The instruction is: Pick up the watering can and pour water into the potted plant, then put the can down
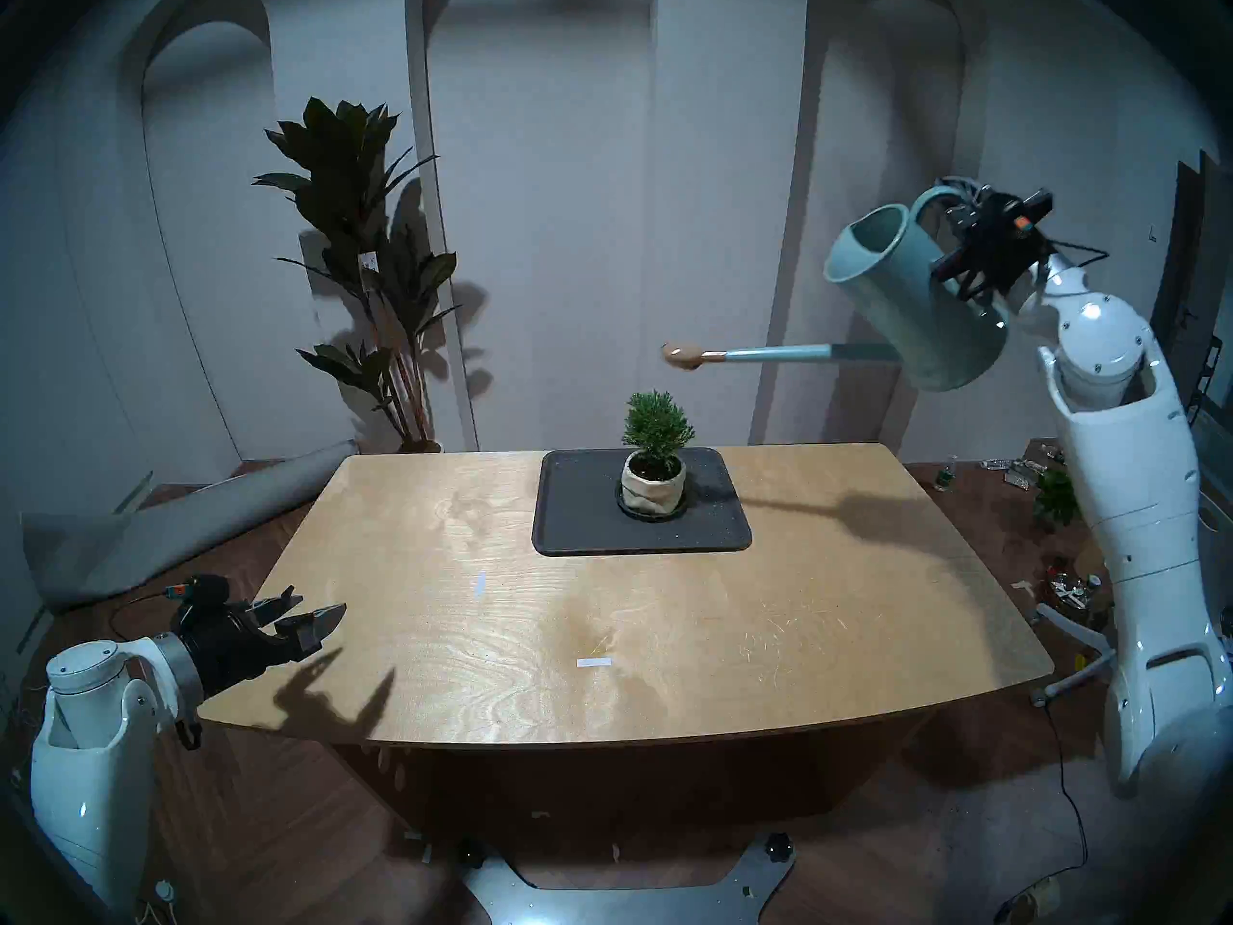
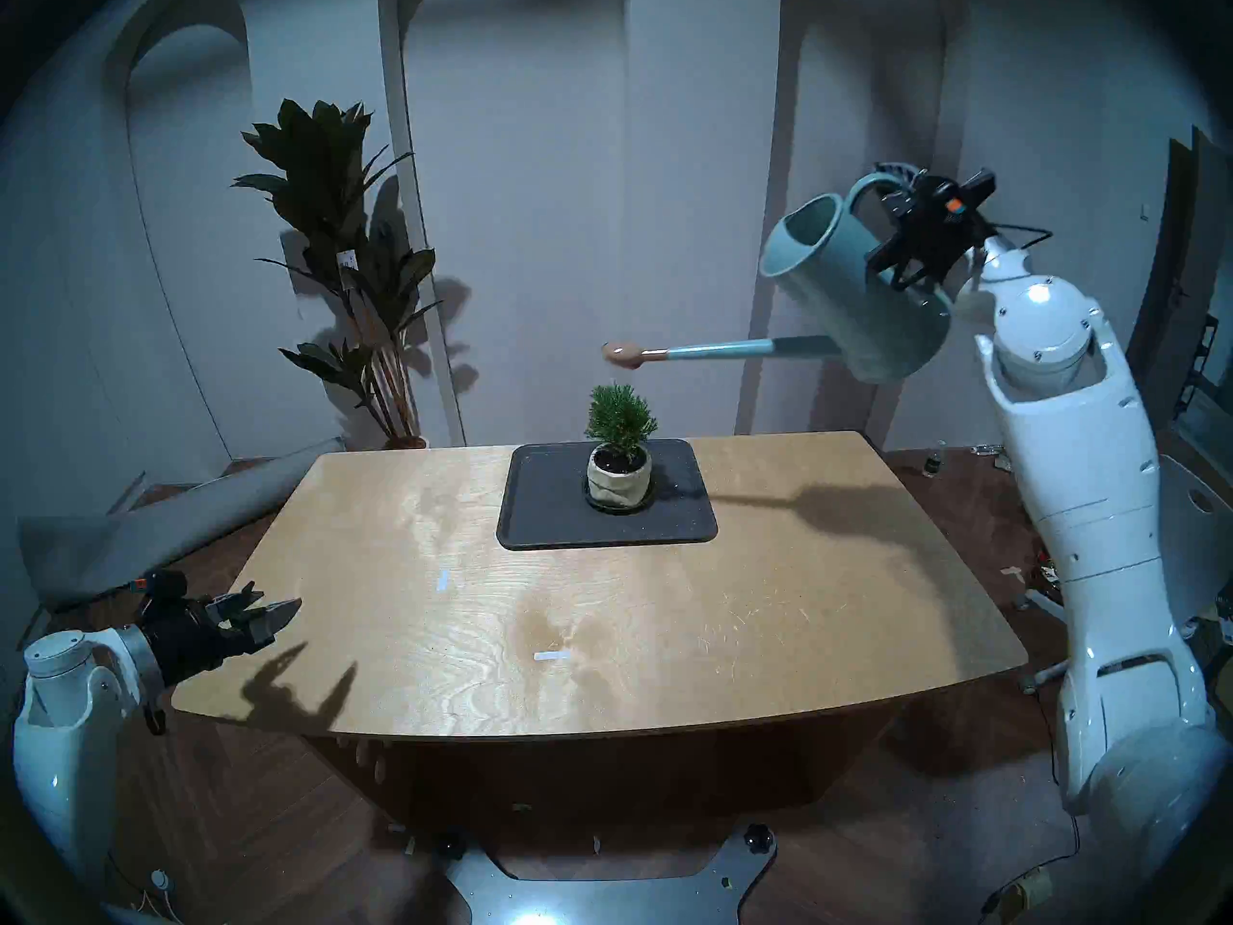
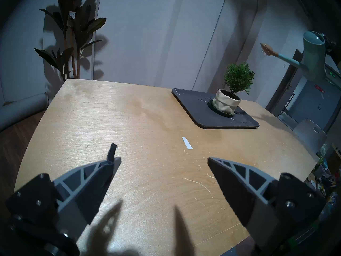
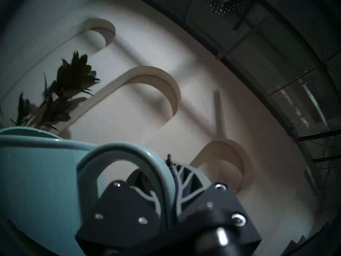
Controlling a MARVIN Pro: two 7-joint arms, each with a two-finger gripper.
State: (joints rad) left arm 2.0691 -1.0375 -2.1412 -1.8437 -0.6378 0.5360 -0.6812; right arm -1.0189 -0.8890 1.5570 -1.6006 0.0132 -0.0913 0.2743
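My right gripper (image 1: 964, 219) is shut on the loop handle of the pale blue-green watering can (image 1: 934, 296) and holds it high above the table's far right, tilted to the left. Its long spout runs about level, and the tan-brown rose (image 1: 682, 354) hangs just above and slightly right of the potted plant (image 1: 657, 453). That plant is a bushy green shrub in a cream pot on a dark saucer. The can (image 4: 36, 176) fills the lower left of the right wrist view. My left gripper (image 1: 313, 620) is open and empty over the table's near left corner.
The pot stands on a dark tray (image 1: 580, 523) at the back middle of the wooden table (image 1: 600, 636). A tall dark broad-leaved plant (image 1: 360, 249) stands behind the table's far left. A small leafy plant (image 1: 1056, 496) and clutter lie on the floor at right.
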